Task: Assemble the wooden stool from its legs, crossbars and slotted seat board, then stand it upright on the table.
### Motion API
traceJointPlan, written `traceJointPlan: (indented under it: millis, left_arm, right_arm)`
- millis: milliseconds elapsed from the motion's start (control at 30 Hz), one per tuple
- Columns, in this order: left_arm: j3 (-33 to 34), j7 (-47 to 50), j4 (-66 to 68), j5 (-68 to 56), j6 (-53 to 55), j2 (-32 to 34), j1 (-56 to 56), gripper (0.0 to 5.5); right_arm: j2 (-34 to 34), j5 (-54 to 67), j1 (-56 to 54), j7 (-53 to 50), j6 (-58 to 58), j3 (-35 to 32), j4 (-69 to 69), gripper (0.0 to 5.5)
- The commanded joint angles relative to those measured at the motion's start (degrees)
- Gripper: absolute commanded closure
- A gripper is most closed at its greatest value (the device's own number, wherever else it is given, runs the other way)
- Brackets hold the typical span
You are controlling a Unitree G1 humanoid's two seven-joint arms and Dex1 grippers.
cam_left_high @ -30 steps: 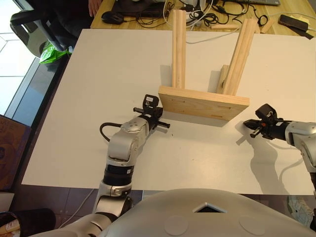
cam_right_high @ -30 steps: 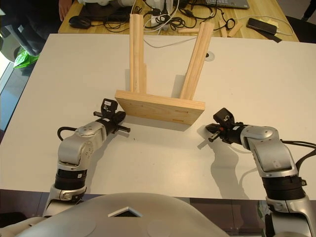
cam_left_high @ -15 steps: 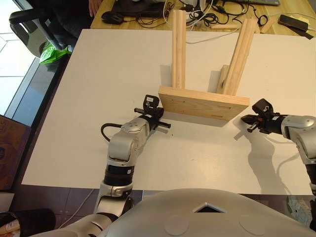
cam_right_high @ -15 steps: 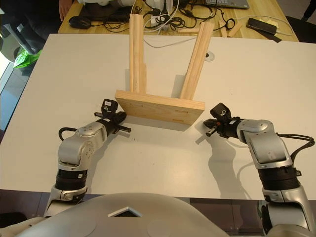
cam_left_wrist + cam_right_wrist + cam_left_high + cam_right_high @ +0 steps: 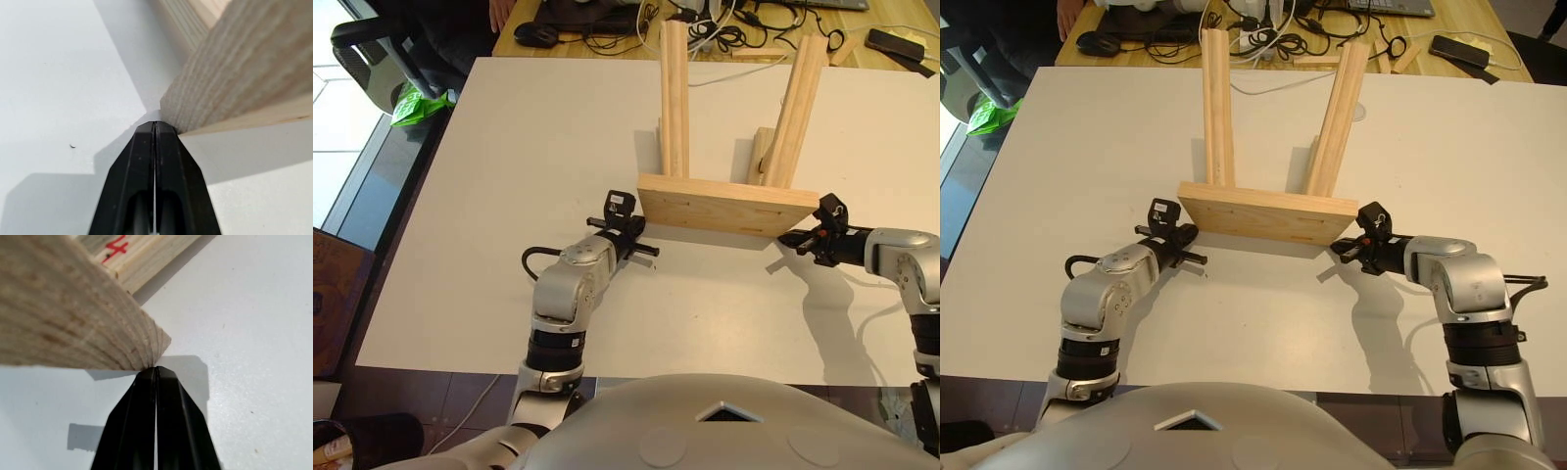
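Left eye view: the stool (image 5: 734,194) is lying on its side on the white table (image 5: 509,137). Its seat board (image 5: 705,208) is standing on edge toward the robot and two legs (image 5: 674,98) are running away across the table. A lower leg is showing just beside the right-hand leg. The left gripper (image 5: 636,233) is sitting at the board's lower left corner, and the right gripper (image 5: 791,238) at its lower right corner.

Right eye view: the same layout is showing, with cables (image 5: 1304,41) lying on the desk beyond the table.

Left wrist view: the left gripper's fingers (image 5: 139,166) are lying flat together, clamping nothing, tips touching the board's corner.

Right wrist view: the right gripper's fingers (image 5: 171,421) are likewise pressing together, holding nothing, tips meeting the board's rounded corner. A red mark is showing on the wood behind.
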Motion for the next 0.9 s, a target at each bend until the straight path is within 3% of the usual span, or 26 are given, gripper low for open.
traceJointPlan:
  millis: [33,333,900]
  left_arm:
    - [-0.5,-0.1,-0.1,-0.8,1.2,-0.7,0.5,5.47]
    - [-0.3,-0.1,0.1,-0.6,1.2,-0.6,0.2,5.47]
    - [-0.9,-4.1,-1.4,-3.8,3.1,0.9,0.6,5.47]
  right_arm:
    - [0.7,-0.1,0.0,-2.3,1.1,-0.3,0.4,5.5]
    - [0.7,-2.4,-1.6,-5.1,-2.3,0.3,3.7,5.5]
    - [3.1,3.7,-1.3,-3.2,3.2,-1.4,0.3,5.5]
